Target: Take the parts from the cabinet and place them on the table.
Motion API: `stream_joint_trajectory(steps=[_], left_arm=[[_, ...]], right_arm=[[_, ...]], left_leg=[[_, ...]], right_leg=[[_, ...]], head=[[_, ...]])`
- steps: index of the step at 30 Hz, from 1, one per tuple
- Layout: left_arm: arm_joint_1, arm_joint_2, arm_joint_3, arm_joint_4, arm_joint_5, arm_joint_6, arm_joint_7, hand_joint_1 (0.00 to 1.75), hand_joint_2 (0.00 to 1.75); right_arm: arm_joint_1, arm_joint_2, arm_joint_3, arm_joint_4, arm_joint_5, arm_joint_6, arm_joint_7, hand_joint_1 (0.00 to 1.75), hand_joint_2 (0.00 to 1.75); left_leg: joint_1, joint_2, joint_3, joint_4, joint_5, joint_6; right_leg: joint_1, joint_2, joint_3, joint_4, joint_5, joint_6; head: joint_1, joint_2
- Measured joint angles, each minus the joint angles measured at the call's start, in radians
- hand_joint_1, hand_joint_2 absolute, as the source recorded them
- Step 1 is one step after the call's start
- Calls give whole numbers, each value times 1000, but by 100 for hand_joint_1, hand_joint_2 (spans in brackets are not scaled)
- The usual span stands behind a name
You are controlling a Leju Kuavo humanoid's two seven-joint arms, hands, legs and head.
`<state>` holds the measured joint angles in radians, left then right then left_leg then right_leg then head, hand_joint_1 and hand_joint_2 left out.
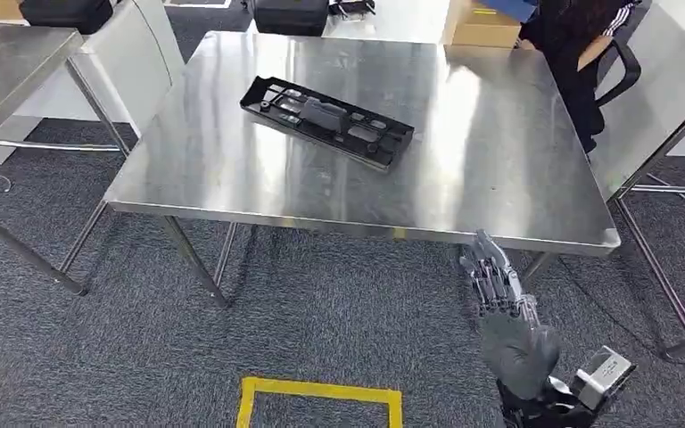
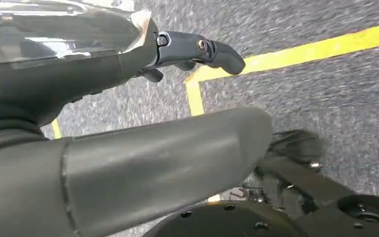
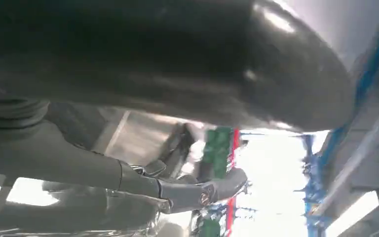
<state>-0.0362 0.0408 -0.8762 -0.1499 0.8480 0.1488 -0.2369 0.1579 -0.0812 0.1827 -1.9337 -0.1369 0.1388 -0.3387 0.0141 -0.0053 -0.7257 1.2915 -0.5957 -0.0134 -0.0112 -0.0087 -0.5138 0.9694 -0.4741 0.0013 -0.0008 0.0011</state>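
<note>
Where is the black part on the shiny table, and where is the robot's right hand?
black part (image 1: 327,121): head view, on the raised grey block at its middle.
table (image 1: 499,152): head view, on a bare stretch of the steel top.
right hand (image 1: 504,312): head view, near the base of the fingers.

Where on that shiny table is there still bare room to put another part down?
The steel table is bare right of the black part, out to its right edge, and along the near edge. The part fills the middle-left. The right hand is below the near edge.
</note>
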Motion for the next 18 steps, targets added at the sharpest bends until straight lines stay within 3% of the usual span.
stream_joint_trajectory(steps=[1,2,3,4,5,6,9,10,11,12,14,15,16,17,18], left_arm=[[0,0,0,0,0,0,0,0,0],[0,0,0,0,2,0,0,0,0],[0,0,0,0,3,1,1,0,0],[-1,0,0,0,6,2,3,0,0],[-4,-1,0,0,6,3,5,0,0],[-4,-2,0,0,6,3,5,0,0],[-3,-1,0,1,7,4,6,0,0],[-1,-2,0,2,8,5,6,0,0],[-4,-3,0,3,8,6,6,0,0],[-6,-2,0,3,8,10,14,0,0],[-5,0,0,3,7,11,21,0,0],[-5,1,0,3,2,12,25,0,0],[-5,1,0,3,0,12,28,0,0],[-5,1,-1,3,-2,12,34,0,0],[-5,1,-2,3,-2,11,40,0,0]], right_arm=[[7,5,-6,12,13,-27,19,0,0],[17,10,-14,25,26,-57,37,0,0],[28,14,-24,43,46,-95,60,0,0],[37,16,-32,64,74,-131,82,0,0],[44,17,-47,97,98,-171,101,0,0],[54,18,-58,121,106,-189,106,0,0],[71,21,-88,196,114,-200,107,0,0],[78,21,-95,209,121,-208,112,0,0],[81,24,-101,225,144,-229,132,0,0],[82,28,-108,251,175,-259,174,0,0],[82,32,-136,332,220,-306,227,0,0],[79,35,-154,397,236,-321,239,0,0],[79,39,-174,467,249,-326,247,0,0],[79,42,-192,537,268,-328,247,0,0],[70,44,-209,622,290,-328,243,0,0]], left_leg=[[1,1,12,24,27,-1],[3,1,37,12,70,-2],[7,2,83,-34,108,-2],[12,1,144,-105,120,-4],[15,-1,195,-194,69,-9],[6,-8,234,-254,49,-3],[-6,-8,218,-254,58,27],[-2,-1,201,-263,73,46],[-1,7,189,-262,86,57],[-2,8,170,-262,99,68],[-4,9,136,-261,127,69],[-5,10,118,-259,142,68],[-5,9,104,-258,156,67],[-5,9,83,-255,172,65],[-4,10,65,-254,186,61]], right_leg=[[1,-1,-19,8,10,2],[1,-2,-38,17,18,7],[0,-2,-57,27,24,11],[-2,-2,-74,38,30,16],[1,-2,-87,50,35,21],[8,-3,-96,60,40,28],[3,-3,-100,53,68,49],[6,1,-106,56,71,57],[-1,2,-120,74,35,53],[1,4,-135,119,-26,40],[0,5,-156,243,-129,28],[0,5,-156,301,-147,33],[0,5,-148,337,-136,45],[-1,6,-124,337,-97,63],[-1,5,-82,299,-54,78]], head=[[0,0],[0,0],[-1,0],[0,0],[-3,0],[-1,0],[2,0],[2,0],[-2,0],[8,0],[8,0],[10,0],[11,0],[11,0],[11,0]])
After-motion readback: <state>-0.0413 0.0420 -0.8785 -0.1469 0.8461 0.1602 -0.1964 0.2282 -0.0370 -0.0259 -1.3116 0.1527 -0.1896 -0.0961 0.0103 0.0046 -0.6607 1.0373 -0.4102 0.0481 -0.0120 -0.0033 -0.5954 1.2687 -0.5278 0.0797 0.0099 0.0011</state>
